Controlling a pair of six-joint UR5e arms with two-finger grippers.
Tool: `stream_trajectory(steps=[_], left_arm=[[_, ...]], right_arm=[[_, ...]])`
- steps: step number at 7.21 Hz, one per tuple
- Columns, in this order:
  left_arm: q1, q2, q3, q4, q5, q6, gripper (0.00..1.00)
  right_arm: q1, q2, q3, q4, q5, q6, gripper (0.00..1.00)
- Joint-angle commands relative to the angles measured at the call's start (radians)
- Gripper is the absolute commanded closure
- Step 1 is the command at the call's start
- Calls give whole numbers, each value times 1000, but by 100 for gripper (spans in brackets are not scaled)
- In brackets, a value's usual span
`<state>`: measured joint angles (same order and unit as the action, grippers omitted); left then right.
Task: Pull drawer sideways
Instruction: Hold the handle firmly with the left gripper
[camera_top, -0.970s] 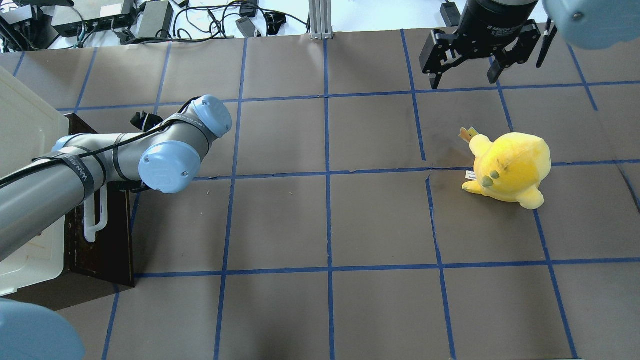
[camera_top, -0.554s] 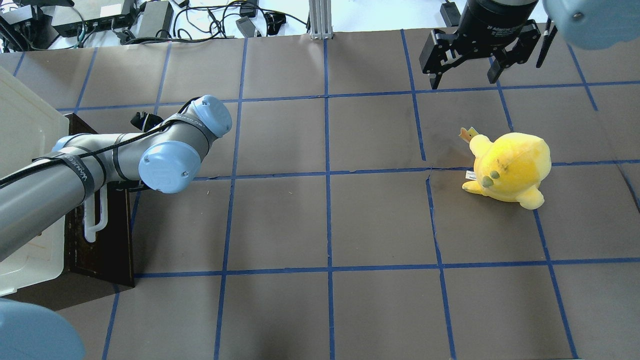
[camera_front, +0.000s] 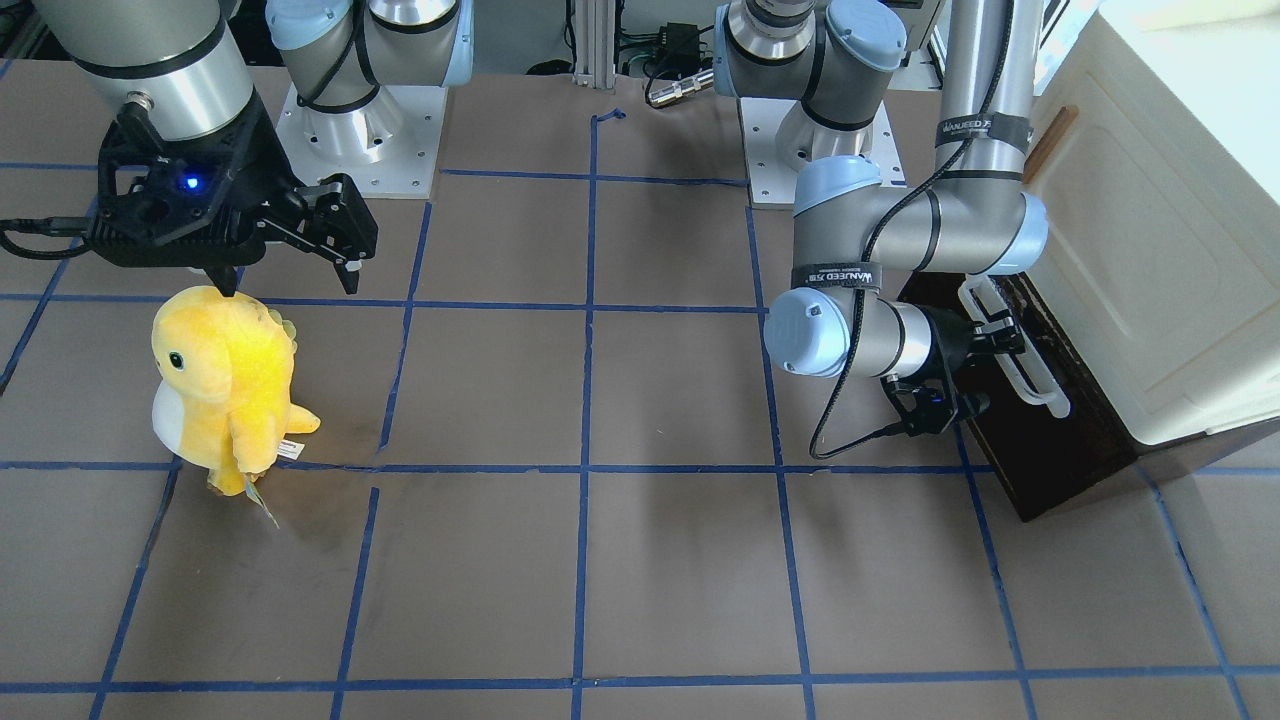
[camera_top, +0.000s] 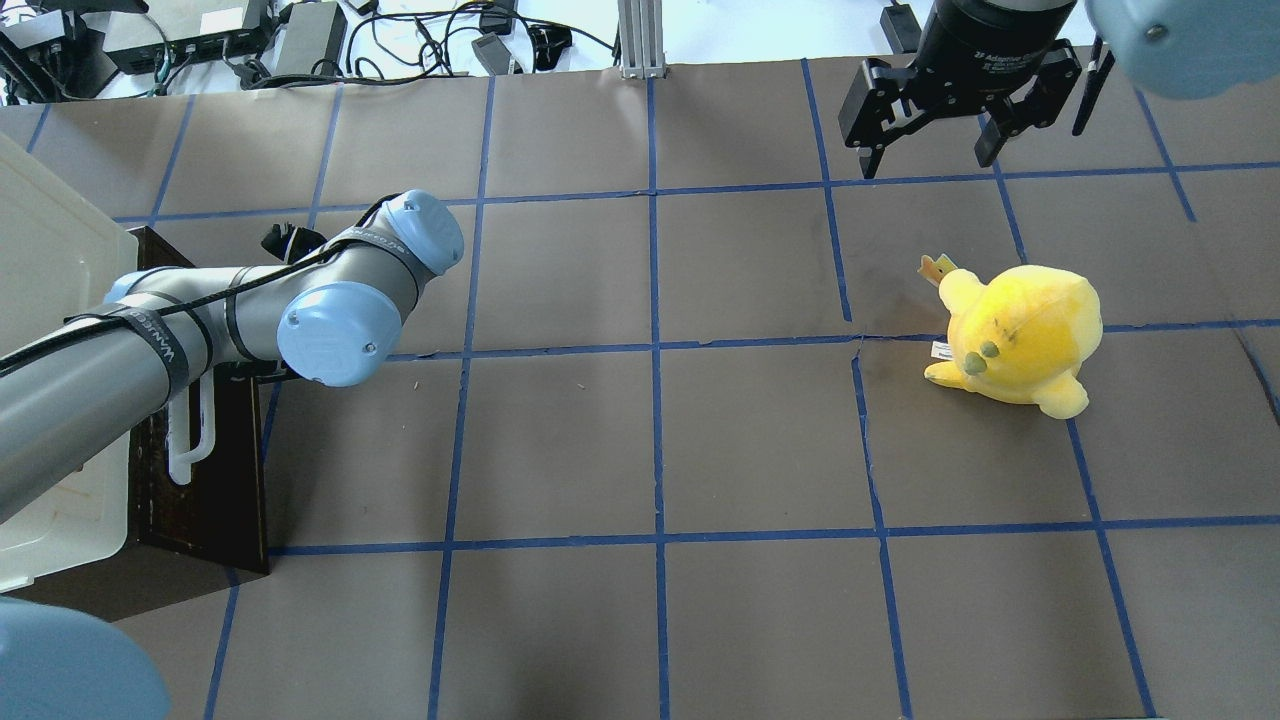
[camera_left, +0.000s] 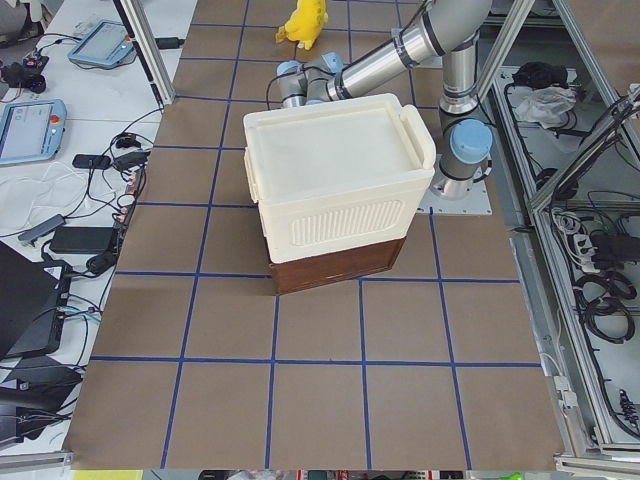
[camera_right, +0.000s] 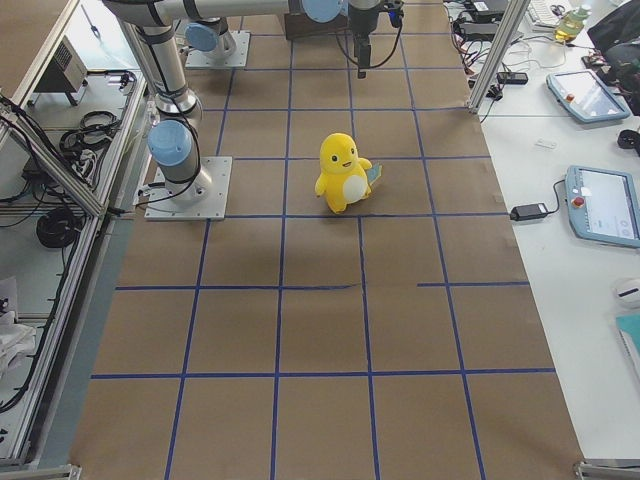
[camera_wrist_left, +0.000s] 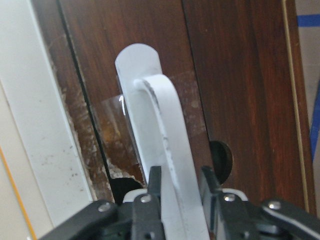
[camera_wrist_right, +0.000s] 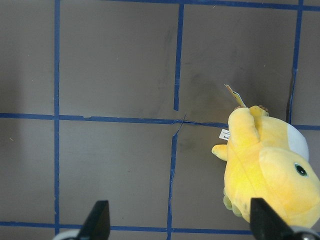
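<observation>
You are looking at a brown surface (camera_top: 760, 440) taped into a blue grid. In the overhead view, a cream cabinet (camera_left: 340, 180) is sitting at its 9 o'clock edge. The left arm (camera_top: 120, 350) is reaching in from 8 o'clock, passing over the cabinet and bending down toward its front.

The drawer (camera_front: 1060, 450) is sitting at the base of that cabinet, at 9 o'clock in the overhead view. Its dark brown wooden front is facing 3 o'clock, toward the middle of the surface.

A yellow plush toy (camera_top: 1015, 335) is standing at about 3 o'clock, well apart from the drawer. The right gripper (camera_top: 927, 165) is hanging above the surface at 1 o'clock, just beyond the toy. Its fingers (camera_wrist_right: 98, 220) are spread wide and gripping nothing.

The white bar handle (camera_wrist_left: 165, 130) is running along the drawer front. In the left wrist view its rounded end plate is showing at 12 o'clock. The left gripper (camera_wrist_left: 180, 175) is sitting at 6 o'clock in that view. Its fingers (camera_wrist_left: 154, 187) are closing on the bar from both sides but not yet clenching it.
</observation>
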<state>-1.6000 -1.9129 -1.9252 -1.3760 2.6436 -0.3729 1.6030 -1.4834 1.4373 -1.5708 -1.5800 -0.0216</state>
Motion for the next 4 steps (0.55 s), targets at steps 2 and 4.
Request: stream_trajectory(steps=[2,4], left_arm=[[0,0,0,0,-1,0,75],[-1,-6,3,0,-1,2,77]], right_arm=[[0,0,0,0,0,0,0],[0,0,0,0,0,0,0]])
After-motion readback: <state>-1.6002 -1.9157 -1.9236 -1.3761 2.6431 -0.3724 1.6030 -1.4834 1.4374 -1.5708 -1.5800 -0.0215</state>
